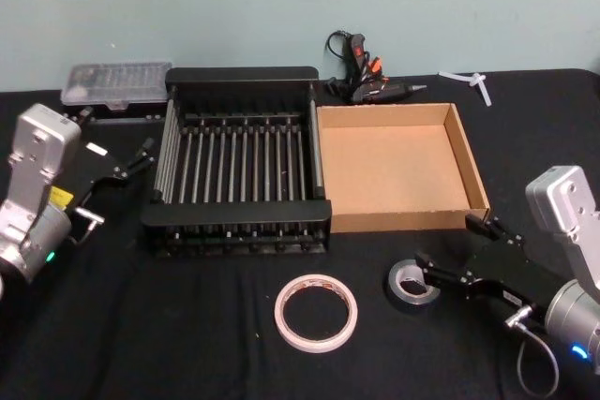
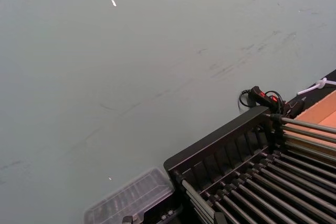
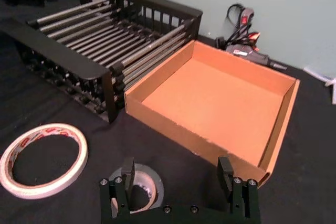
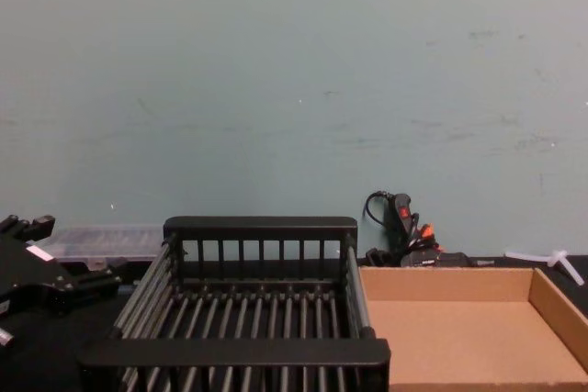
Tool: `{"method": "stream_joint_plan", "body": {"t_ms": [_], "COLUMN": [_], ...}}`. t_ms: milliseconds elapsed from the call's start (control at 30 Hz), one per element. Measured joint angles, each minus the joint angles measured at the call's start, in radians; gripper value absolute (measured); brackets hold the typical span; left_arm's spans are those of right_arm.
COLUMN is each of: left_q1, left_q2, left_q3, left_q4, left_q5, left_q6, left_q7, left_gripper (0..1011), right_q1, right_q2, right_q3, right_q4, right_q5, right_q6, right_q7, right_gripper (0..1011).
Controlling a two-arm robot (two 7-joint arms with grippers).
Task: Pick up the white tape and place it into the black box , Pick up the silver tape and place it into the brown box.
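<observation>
White tape (image 1: 316, 312) lies flat before black box (image 1: 239, 229); silver tape (image 1: 411, 285) before brown box (image 1: 394, 220).

Before me: two tape rolls, one white tape (image 1: 316, 312) and one silver tape (image 1: 412, 285), both nearer me than the black box (image 1: 238, 224); two boxes, that one and the brown box (image 1: 398, 222) beside it.

In the right wrist view, the right gripper (image 3: 178, 182) covers part of the silver tape (image 3: 149, 183), and the white tape (image 3: 43, 159) is cut at the frame's edge. In the chest view the picture's edge crops the brown box (image 4: 478, 332) and the black box (image 4: 248, 319).
</observation>
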Motion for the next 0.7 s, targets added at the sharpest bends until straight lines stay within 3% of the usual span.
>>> {"method": "stream_joint_plan", "body": {"t_ms": [233,700], "left_q1": [0.0,0.0], "left_q2": [0.0,0.0], "left_q3": [0.0,0.0], "left_q4": [0.0,0.0], "left_q5": [0.0,0.0], "left_q6": [0.0,0.0], "left_q7": [0.0,0.0], "left_gripper": [1001,1001], "right_q1": [0.003,0.021], "right_q2": [-0.01,-0.041], "right_q3": [-0.001,-0.004], "right_q4": [0.0,0.027], "right_q5": [-0.01,-0.048], "right_q6": [0.053,0.108], "right_q7": [0.023,0.037], "right_gripper": [1000,1000]}}
